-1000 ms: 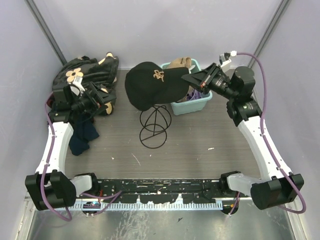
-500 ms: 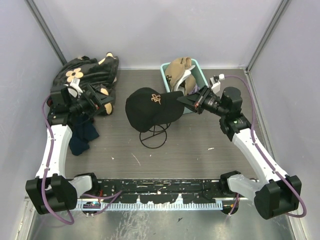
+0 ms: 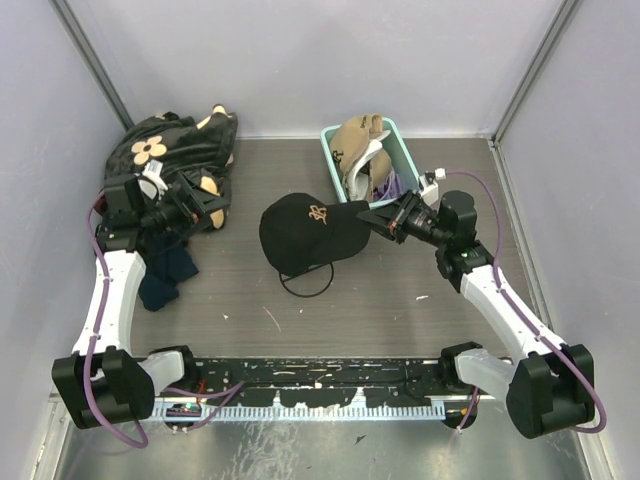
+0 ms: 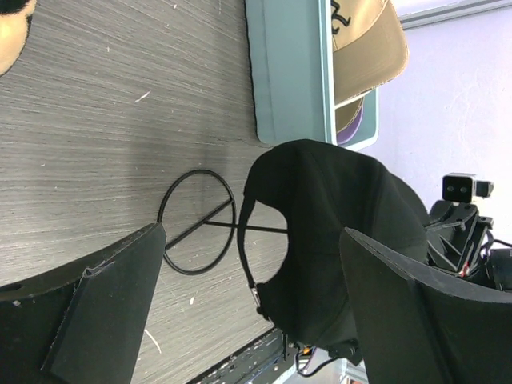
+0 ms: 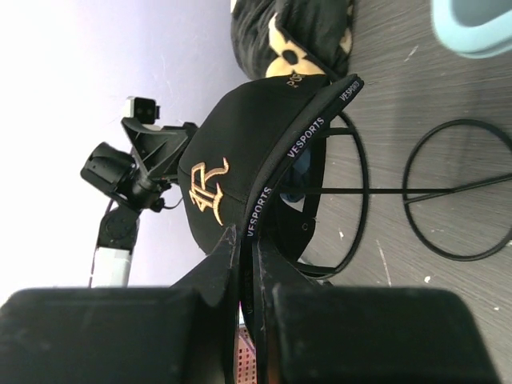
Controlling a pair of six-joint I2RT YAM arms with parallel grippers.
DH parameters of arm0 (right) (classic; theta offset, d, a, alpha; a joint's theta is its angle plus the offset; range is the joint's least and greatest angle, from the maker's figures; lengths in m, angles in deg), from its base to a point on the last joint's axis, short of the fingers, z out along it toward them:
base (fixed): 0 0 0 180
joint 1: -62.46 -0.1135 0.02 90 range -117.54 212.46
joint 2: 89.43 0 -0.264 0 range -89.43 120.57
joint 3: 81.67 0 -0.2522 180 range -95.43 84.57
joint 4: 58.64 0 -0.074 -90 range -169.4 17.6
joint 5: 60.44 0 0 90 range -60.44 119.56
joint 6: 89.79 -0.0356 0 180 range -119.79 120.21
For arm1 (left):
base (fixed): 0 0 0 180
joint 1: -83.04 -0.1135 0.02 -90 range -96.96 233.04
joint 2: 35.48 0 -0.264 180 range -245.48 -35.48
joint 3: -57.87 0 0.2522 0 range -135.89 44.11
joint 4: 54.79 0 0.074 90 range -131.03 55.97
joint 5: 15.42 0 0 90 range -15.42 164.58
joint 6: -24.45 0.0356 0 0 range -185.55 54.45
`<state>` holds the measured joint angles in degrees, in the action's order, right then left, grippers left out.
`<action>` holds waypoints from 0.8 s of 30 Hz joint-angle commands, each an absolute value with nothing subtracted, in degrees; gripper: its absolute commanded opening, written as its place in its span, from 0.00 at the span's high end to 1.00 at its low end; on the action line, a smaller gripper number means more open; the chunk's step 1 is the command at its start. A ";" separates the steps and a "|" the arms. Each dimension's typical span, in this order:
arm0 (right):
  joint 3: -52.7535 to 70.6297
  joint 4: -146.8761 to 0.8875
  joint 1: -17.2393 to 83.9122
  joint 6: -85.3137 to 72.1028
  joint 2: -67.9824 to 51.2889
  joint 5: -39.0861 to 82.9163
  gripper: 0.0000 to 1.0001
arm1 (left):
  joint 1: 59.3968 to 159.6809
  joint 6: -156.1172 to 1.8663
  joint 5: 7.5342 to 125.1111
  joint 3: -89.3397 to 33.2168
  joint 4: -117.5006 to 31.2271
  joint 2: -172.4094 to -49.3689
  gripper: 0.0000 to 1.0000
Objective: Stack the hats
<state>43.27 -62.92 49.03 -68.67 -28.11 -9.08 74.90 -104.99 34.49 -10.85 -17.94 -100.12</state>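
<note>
A black fabric baseball cap with a gold front logo (image 3: 305,228) sits over a black wire stand (image 4: 200,170) near the middle of the grey wood-grain surface (image 3: 230,290). The right pincer (image 3: 372,216) is clamped on its curved brim. A tan fabric cap (image 3: 352,140) lies in the teal plastic bin (image 3: 407,155) at the far edge. The left pincer (image 3: 215,203) has its fingers apart and empty, near the black flowered fabric (image 3: 170,145) in the far-left corner.

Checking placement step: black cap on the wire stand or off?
On it: black cap drapes over the wire stand, right gripper shut on its brim. Fully seated: cannot tell.
</note>
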 commanded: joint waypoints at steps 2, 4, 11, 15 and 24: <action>44.87 -62.42 51.60 -63.90 -30.82 -10.87 0.99 | 74.66 -104.48 33.46 -9.48 -19.20 -99.97 0.02; 45.34 -64.05 52.27 -62.19 -31.05 -11.12 0.99 | 74.67 -104.57 33.39 -9.28 -19.38 -100.15 0.02; 46.64 -68.54 52.58 -56.98 -31.24 -10.06 0.89 | 74.68 -104.57 32.64 -7.84 -20.24 -100.77 0.02; 47.27 -71.07 52.55 -54.10 -31.33 -9.25 0.73 | 74.68 -104.50 32.49 -6.33 -20.84 -100.67 0.02; 45.76 -75.65 52.54 -49.48 -30.67 -6.74 0.48 | 74.70 -104.52 32.02 -5.83 -21.58 -101.46 0.02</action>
